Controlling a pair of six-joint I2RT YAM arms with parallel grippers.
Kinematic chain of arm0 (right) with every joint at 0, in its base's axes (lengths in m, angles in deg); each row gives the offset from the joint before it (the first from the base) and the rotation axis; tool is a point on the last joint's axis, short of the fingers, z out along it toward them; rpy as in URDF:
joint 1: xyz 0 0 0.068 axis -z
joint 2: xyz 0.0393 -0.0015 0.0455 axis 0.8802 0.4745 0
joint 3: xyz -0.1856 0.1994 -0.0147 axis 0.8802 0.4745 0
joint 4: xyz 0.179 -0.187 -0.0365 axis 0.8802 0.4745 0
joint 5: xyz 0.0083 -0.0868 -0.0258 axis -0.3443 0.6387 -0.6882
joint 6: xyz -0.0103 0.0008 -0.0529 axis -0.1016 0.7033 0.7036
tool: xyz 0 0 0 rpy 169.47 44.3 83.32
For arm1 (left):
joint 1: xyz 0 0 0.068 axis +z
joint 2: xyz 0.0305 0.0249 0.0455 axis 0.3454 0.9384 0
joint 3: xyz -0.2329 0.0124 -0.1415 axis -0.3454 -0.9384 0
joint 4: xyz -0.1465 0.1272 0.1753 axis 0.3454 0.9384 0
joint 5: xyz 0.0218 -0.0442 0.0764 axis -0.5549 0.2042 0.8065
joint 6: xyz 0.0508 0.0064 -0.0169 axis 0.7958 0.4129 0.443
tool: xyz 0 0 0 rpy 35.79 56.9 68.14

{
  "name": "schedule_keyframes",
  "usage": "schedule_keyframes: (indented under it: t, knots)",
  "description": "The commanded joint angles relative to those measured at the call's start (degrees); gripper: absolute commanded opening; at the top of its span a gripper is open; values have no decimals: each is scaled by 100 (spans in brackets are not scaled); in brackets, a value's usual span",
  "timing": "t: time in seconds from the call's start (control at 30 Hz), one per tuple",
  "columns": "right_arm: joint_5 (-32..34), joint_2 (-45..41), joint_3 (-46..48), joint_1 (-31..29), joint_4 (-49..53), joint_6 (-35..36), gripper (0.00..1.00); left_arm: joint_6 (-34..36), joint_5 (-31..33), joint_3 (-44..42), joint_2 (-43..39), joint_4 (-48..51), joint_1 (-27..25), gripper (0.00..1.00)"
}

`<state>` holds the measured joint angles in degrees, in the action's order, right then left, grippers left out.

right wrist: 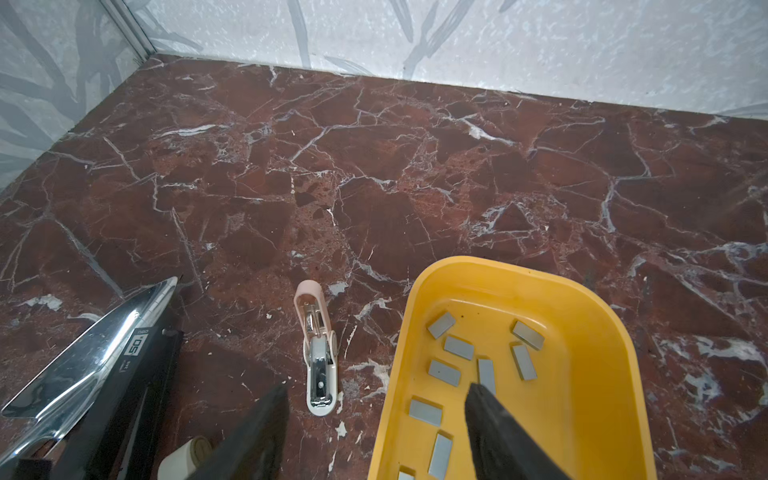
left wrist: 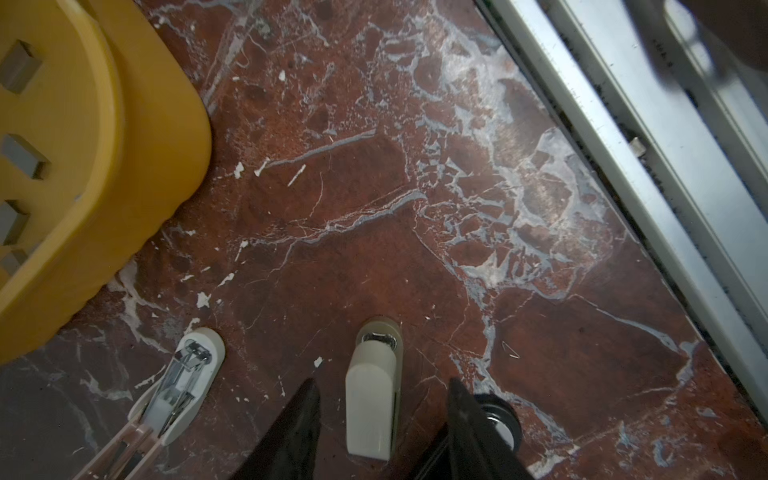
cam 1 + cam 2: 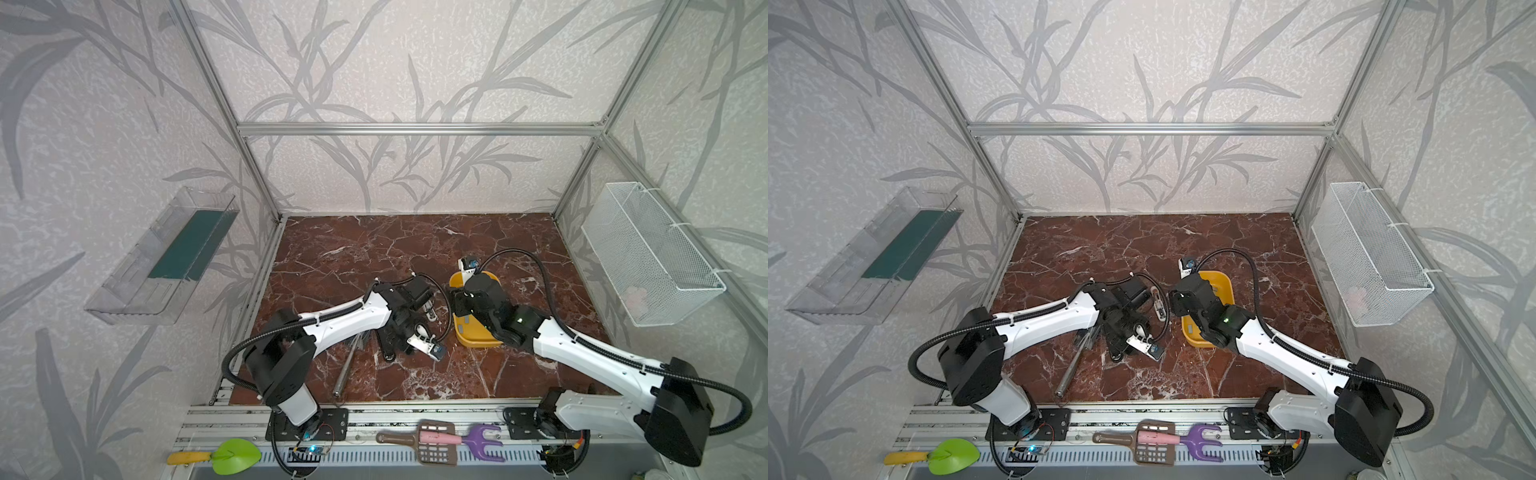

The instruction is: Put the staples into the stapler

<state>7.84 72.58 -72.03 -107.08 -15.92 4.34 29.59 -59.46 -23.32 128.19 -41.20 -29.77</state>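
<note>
Over the yellow tray's (image 1: 519,266) rim, the right gripper (image 1: 378,386) stands apart, holding nothing.
One finger (image 1: 498,424) hangs over the tray, its tip well above the grey staples (image 1: 444,372) scattered on its bottom, the other outside. The left gripper (image 2: 383,380), jaws also apart, flanks a cream stapler (image 2: 372,407) with a gap each side.

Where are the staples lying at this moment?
The staples lie scattered inside the yellow tray, right of middle on the table in both top views; the small pink stapler lies just left of the tray.
</note>
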Motion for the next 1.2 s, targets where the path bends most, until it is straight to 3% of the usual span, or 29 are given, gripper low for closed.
schedule_keyframes:
  t: [0.0,0.3,0.93,1.17]
  knots:
    - [-20,84,-115,23,-43,45,69,-218,584,308,245,383,-86,50]
    - [-84,137,-142,23,-28,40,69,-482,1229,612,802,497,-280,49]
    - [-128,144,-151,23,-19,31,69,-387,1253,647,1092,633,-408,44]
    - [-149,145,-142,23,-25,25,69,-423,1266,729,1195,679,-416,37]
